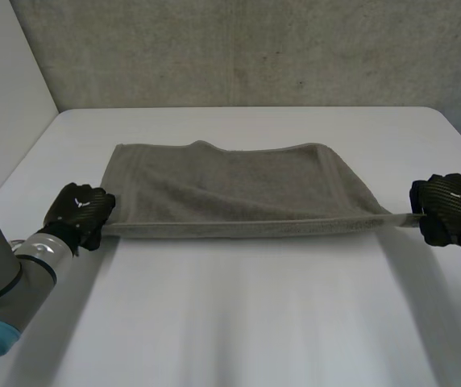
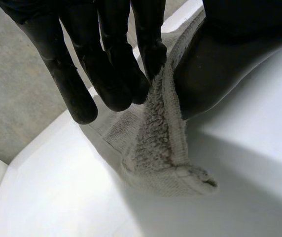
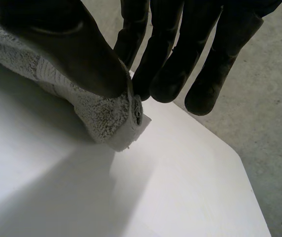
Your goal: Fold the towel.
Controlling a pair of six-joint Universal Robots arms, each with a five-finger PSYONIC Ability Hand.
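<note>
Item: grey towel, terry; I judge it soft, limp and light, best taken at the corners. My left hand pinches its near left corner between thumb and fingers, and my right hand pinches the near right corner. The near edge is stretched between them and the far part lies on the white table.

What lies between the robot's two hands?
The towel, its near edge pulled straight from left hand to right hand, as the head view shows.
</note>
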